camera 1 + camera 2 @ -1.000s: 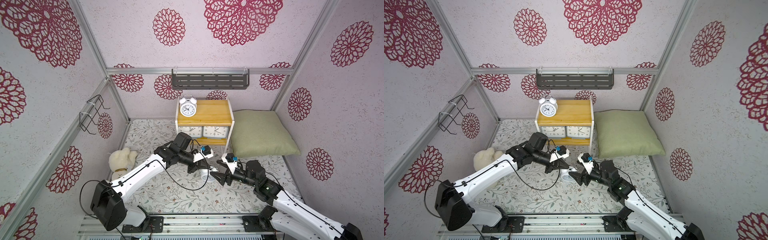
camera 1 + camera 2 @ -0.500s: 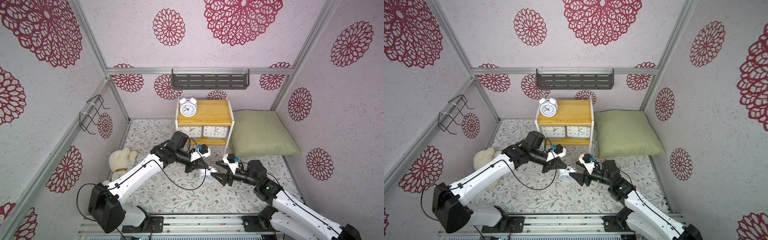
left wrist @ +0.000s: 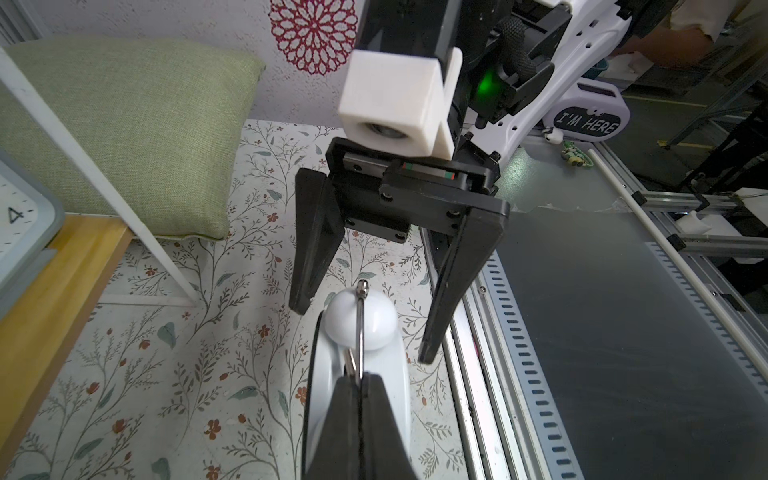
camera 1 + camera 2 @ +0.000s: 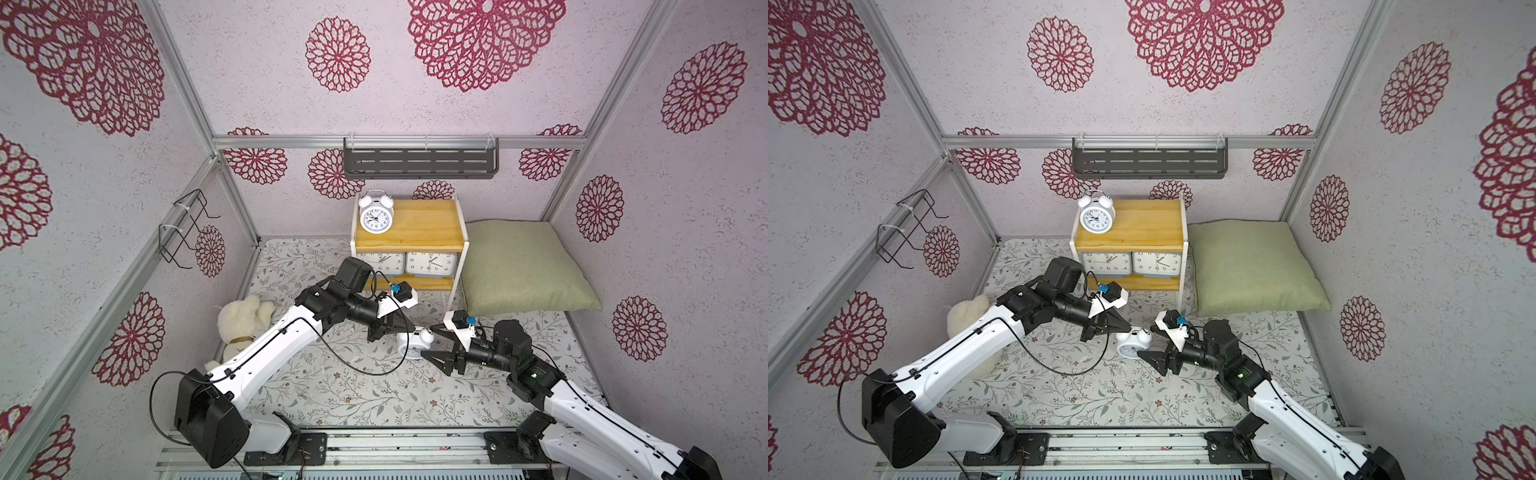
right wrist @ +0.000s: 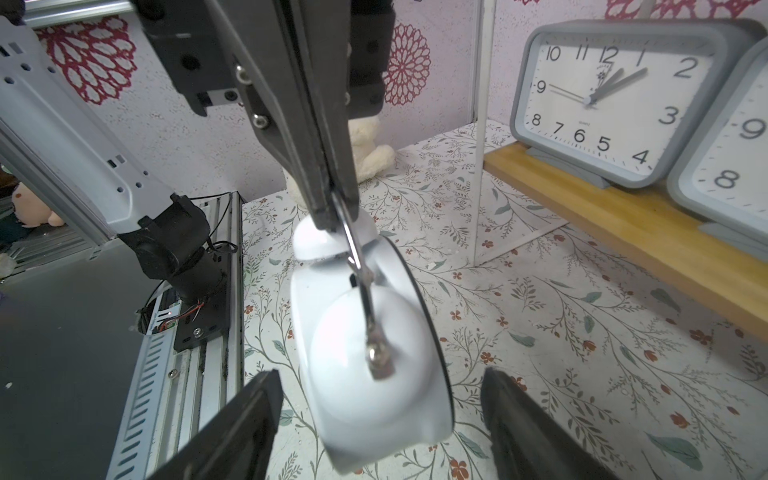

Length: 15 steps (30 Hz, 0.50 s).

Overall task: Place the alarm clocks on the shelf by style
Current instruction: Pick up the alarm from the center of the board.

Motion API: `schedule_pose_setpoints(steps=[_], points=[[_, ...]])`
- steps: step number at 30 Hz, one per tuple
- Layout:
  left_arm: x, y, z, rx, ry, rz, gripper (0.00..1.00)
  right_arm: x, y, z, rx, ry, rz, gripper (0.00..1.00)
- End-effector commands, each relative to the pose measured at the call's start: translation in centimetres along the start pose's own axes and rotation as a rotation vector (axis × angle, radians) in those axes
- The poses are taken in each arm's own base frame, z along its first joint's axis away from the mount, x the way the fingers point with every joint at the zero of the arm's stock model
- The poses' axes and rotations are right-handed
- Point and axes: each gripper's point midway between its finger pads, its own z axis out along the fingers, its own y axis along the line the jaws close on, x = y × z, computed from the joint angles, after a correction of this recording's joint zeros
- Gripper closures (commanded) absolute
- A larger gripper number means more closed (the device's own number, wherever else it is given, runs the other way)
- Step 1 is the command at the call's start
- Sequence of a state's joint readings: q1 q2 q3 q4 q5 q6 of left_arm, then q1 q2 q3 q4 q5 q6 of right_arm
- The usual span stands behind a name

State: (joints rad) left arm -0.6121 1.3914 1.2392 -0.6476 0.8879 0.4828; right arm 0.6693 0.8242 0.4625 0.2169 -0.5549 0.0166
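The left fingers [image 3: 353, 407] are pinched shut on the wire handle [image 5: 359, 266] of the twin-bell clock [image 5: 365, 357], which sits between the wide-open, empty right fingers [image 5: 249, 428] (shelf [image 4: 419, 226] nearby). The thin handle could pivot, swinging the clock off a closing grasp.

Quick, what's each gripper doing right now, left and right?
Left gripper: closed, pinching the wire handle of the white twin-bell alarm clock.
Right gripper: open, jaws flanking that clock, holding nothing.
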Motion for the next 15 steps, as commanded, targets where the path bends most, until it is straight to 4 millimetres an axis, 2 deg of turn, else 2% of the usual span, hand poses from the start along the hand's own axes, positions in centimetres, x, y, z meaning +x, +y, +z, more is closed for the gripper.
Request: schedule_pose_setpoints(steps=[1, 4, 11, 13, 15], points=[[-2.69, -1.19, -1.25, 0.040, -0.075, 0.074, 1.00, 0.50, 0.18, 0.27, -0.020, 0.017, -0.009, 0.21], [-2.61, -1.57, -1.22, 0.067, -0.070, 0.072, 1.00, 0.56, 0.23, 0.53, -0.031, 0.021, -0.007, 0.26], [-2.15, -1.02, -0.86, 0.066, -0.038, 0.045, 1.00, 0.19, 0.58, 0.42, -0.048, 0.010, -0.016, 0.36], [-1.98, -0.80, -0.71, 0.062, -0.030, 0.038, 1.00, -0.09, 0.69, 0.28, -0.050, 0.001, -0.021, 0.36], [-1.89, -0.60, -0.64, 0.059, -0.025, 0.033, 1.00, -0.34, 0.73, 0.10, -0.045, -0.007, -0.028, 0.29]])
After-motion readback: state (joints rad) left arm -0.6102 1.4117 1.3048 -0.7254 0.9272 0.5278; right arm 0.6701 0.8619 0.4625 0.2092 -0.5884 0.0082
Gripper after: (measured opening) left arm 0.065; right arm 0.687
